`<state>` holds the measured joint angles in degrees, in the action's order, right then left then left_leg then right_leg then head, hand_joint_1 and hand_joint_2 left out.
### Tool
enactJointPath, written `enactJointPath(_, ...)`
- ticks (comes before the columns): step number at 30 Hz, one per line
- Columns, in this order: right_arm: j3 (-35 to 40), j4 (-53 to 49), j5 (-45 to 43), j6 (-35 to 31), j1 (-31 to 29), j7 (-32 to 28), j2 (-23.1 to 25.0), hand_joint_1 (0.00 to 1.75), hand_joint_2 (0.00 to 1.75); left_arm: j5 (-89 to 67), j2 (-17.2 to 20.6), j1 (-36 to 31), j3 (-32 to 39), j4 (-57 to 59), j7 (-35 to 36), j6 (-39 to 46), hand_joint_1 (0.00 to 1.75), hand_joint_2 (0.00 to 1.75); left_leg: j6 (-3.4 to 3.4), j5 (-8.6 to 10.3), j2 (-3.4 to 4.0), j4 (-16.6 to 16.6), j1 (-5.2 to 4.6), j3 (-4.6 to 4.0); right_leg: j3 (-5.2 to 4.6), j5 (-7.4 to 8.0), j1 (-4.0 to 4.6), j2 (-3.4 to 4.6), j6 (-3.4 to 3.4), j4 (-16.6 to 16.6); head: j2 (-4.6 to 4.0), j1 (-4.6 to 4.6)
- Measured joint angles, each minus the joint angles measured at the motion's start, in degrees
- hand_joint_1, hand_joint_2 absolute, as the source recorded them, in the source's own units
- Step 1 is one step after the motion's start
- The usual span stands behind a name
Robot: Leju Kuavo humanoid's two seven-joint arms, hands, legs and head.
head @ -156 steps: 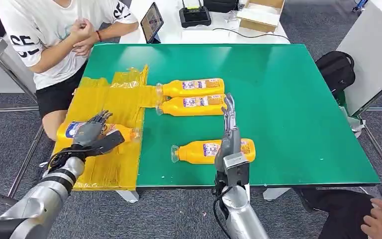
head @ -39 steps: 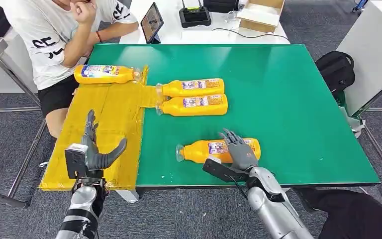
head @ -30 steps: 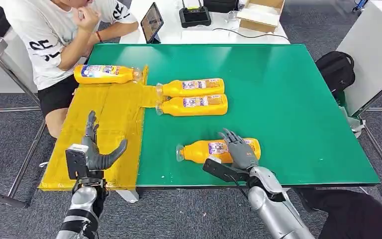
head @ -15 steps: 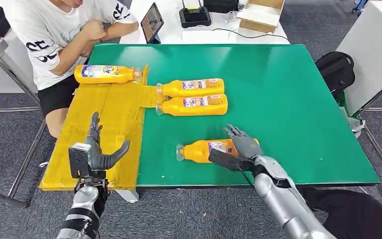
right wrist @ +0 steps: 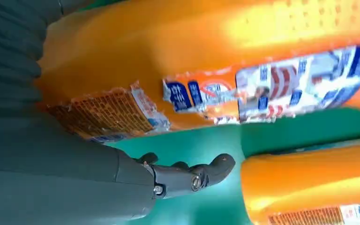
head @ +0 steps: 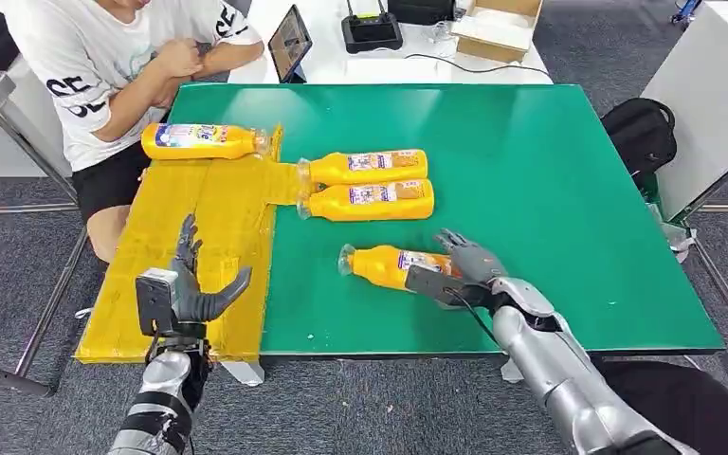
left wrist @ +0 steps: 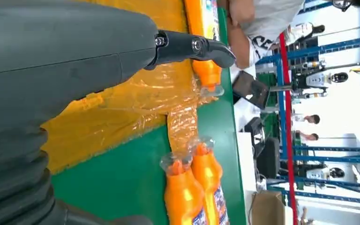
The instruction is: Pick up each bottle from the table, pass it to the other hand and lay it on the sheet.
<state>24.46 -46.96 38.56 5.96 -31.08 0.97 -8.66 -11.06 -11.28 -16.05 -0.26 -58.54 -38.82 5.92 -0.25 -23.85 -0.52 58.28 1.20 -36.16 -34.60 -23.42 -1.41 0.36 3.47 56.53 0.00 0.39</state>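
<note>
Nearest, left robot hand [head: 190, 289] waiting over the yellow sheet [head: 204, 223], fingers spread, holding nothing. Beyond the sheet's edge, right robot hand [head: 460, 270] wrapped around the base of the lying orange bottle [head: 389, 265], grip apparently loose. Risk: smooth round body rolling or slipping out. Farther, two bottles [head: 368, 183] beside the sheet, one bottle [head: 199, 140] on it.

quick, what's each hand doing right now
Left hand: open, holding nothing, over the sheet.
Right hand: grips the near bottle.
</note>
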Motion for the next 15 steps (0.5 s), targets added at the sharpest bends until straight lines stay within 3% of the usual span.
enactJointPath(15,4.7,8.88,-5.51,2.15,-5.43,-4.84,0.09,1.73,1.75,2.25,0.0,-2.26,-1.51,3.24,0.24,-0.09,0.0,1.75,-0.01,-0.02,0.03,0.0,0.01,0.52,0.49,0.0,0.01,0.01,0.0,-0.02,0.0,0.0)
